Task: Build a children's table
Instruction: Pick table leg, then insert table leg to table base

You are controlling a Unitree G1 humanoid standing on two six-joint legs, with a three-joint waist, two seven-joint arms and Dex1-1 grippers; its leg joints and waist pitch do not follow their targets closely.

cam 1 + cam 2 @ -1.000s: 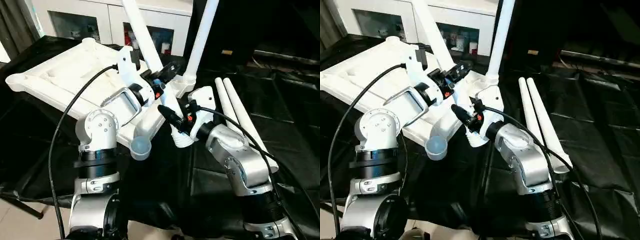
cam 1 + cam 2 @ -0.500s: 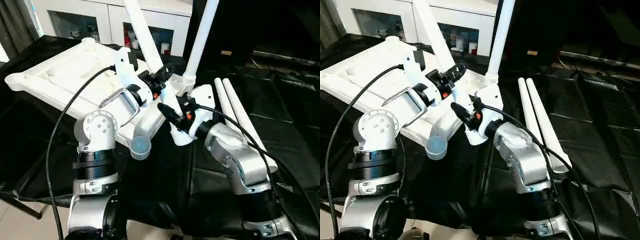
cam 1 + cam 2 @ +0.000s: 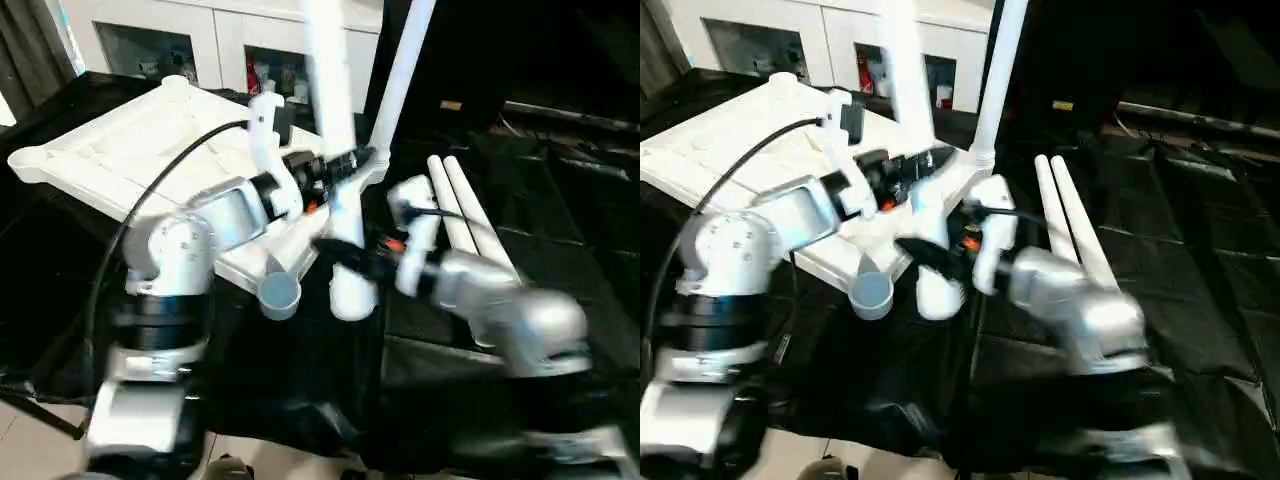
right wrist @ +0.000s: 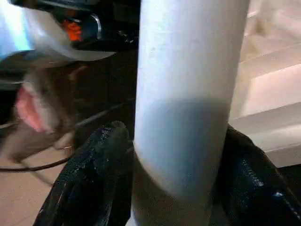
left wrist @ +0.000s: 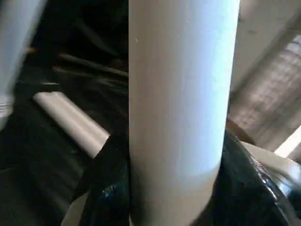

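**Both hands carry one leg upright beside the near open socket**

The long tapered white plastic tube leg stands nearly upright in the middle of the scene, its wide hollow end low at the near edge of the tabletop. It is held vertical, I judge, so that end can be lined up with a socket. The left hand grasps the tube higher up, its black fingers pressed against both sides of the shaft; the right hand grasps it lower down, near the wide end, its black fingers likewise on either side. Two grips at different heights should keep a long, smooth tube from swinging.

The white plastic rectangular tabletop lies underside up to the left and far side, tilted on the black-covered worktop, so its round corner sockets face upward. The near round socket is open and sits just left of the leg's wide end. A second white tube leg already rises from a far socket. The underside is moulded with ribs and a raised rim; the plastic looks matt and rigid.

Two more white tapered legs lie side by side on the glossy, wrinkled black sheet to the right, within the right arm's reach. White cabinets stand far behind.
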